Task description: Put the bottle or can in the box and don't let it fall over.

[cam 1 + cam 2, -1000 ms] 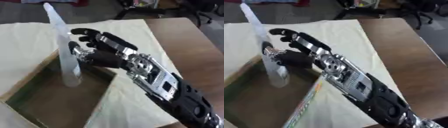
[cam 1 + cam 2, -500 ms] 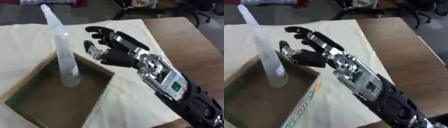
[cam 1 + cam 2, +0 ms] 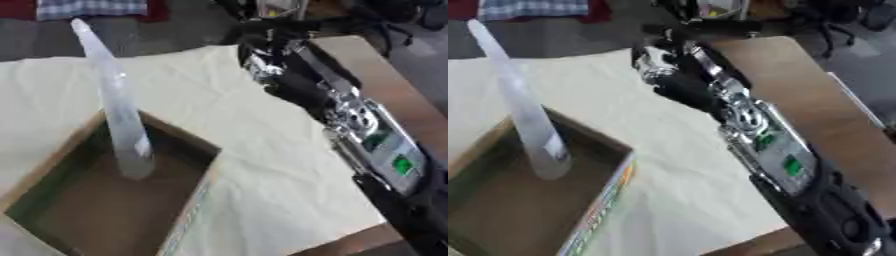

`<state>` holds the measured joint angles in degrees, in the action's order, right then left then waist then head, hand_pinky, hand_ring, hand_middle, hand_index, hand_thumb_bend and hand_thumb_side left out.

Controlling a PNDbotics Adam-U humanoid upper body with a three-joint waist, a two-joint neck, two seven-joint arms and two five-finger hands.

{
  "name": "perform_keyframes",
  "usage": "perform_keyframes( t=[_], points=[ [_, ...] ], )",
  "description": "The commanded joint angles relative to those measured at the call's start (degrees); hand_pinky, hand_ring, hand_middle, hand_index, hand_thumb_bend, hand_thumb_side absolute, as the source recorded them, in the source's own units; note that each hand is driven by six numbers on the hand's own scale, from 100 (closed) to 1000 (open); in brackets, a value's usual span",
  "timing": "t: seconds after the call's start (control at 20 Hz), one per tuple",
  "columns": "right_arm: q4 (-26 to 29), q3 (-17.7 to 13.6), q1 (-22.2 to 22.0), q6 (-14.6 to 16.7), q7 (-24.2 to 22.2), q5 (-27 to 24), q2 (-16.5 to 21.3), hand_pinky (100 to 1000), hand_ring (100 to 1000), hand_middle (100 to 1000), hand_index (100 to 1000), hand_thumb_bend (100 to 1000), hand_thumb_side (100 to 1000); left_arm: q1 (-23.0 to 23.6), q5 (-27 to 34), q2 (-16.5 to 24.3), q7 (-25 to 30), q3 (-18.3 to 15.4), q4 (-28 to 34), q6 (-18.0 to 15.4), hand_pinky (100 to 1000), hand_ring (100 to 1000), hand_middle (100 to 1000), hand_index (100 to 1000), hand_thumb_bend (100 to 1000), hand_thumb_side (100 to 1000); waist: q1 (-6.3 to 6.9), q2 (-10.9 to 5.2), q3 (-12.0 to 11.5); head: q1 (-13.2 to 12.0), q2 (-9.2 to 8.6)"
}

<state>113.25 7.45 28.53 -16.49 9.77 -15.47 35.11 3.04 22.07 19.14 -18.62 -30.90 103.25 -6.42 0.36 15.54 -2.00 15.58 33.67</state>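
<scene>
Left eye view shows the tall clear plastic bottle (image 3: 118,117) standing inside the open cardboard box (image 3: 188,200), its base set down near the box's far wall and its slim neck rising well above the rim. It looks upright, with only the slant a downward-looking camera gives it, and nothing is touching it. Standing close to the far wall gives it little help, since the wall is low against so tall a bottle; I judge its balance rests on its own narrow base.

Over to the right and farther away, the right hand (image 3: 667,60) hangs above the pale cloth (image 3: 262,165) that covers the tabletop (image 3: 815,95), well apart from the bottle. It is blurred, and I cannot tell whether it is spread or curled; it holds nothing that I can see. The forearm runs from the near right corner up toward the middle of the far side, so the arm's whole length lies clear of the box.

The left hand does not show in either view.

By my reckoning the placing is done: the bottle is in the box and on its base. The risk left is a tall, light thing that any nudge to the box or cloth could tip.
</scene>
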Motion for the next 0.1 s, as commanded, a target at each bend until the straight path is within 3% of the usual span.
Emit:
perform_keyframes(
  t=[0.05,0.1],
  points=[
    [1.35,-2.59,-0.10,2.60,2.17,-2.68,2.58,982,1000,1000,902,100,526,-0.24,-0.35,2.08,0.42,0.13,1.76,0.35,1000,1000,1000,676,100,629,0.04,-1.14,-0.11,-0.23,-0.63],
    [1.35,-2.62,-0.32,3.38,2.56,-3.42,2.76,982,1000,1000,902,100,526,-0.26,-0.37,2.08,0.42,0.16,1.85,0.43,1000,1000,1000,676,100,629,0.04,-1.14,-0.12,-0.22,-0.64]
  ],
)
